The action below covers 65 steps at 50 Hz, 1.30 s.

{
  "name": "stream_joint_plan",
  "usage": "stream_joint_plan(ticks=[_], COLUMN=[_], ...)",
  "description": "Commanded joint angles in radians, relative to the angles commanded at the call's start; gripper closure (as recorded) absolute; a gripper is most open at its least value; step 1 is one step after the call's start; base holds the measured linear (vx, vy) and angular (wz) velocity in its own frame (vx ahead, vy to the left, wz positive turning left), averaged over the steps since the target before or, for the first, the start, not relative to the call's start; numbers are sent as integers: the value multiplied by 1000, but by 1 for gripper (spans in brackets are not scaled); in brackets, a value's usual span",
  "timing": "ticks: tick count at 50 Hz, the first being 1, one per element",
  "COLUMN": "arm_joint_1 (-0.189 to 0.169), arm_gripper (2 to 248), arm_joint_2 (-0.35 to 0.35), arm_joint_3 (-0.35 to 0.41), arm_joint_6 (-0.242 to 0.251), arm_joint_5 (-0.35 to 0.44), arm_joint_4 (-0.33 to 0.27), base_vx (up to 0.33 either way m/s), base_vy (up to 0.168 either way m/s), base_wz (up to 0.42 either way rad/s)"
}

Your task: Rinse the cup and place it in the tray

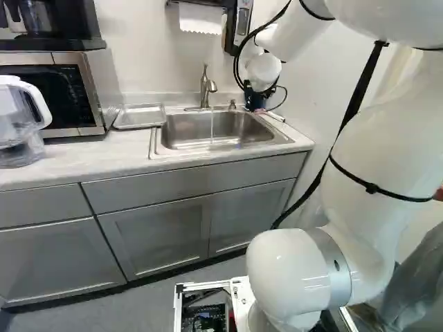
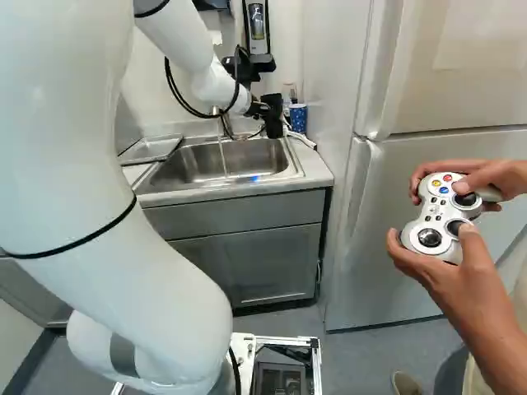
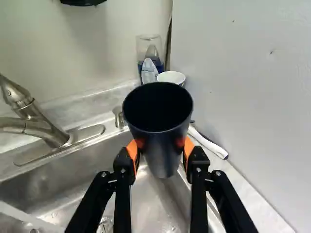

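A tapered black cup is held by the black two-fingered end effector of the white arm; in the wrist view, the fingers of the end effector are spread to the cup's width, with an orange pad pressed to each of two opposite sides; the open mouth of the cup is turned up toward the wrist camera. The cup is held in the air near the back corner of the stainless steel sink, at the end farther from the tray; it is held apart from the stream of water that is poured into the basin by the curved metal faucet.

The shallow rectangular metal tray is set on the pale worktop, between the silver and black microwave and the sink; a clear plastic pitcher is placed in front of the microwave. Behind the cup, a blue patterned paper cup and a clear bottle with blue contents are seen by the wall; a white handle is laid beside the sink. At the right of the right base view, a white game controller is held in a person's hands.
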<state>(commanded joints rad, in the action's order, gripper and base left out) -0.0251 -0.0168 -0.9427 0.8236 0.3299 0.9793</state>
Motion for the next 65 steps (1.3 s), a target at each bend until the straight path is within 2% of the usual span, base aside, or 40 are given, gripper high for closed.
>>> stream_joint_plan(ticks=[21, 65], arm_joint_1=[31, 56], arm_gripper=[139, 139], arm_joint_2=[18, 8], arm_joint_3=[66, 93], arm_joint_6=[0, 0], arm_joint_5=[-28, -269], arm_joint_4=[0, 0], base_vx=[0, 0], base_vy=[0, 0], base_wz=[0, 0])
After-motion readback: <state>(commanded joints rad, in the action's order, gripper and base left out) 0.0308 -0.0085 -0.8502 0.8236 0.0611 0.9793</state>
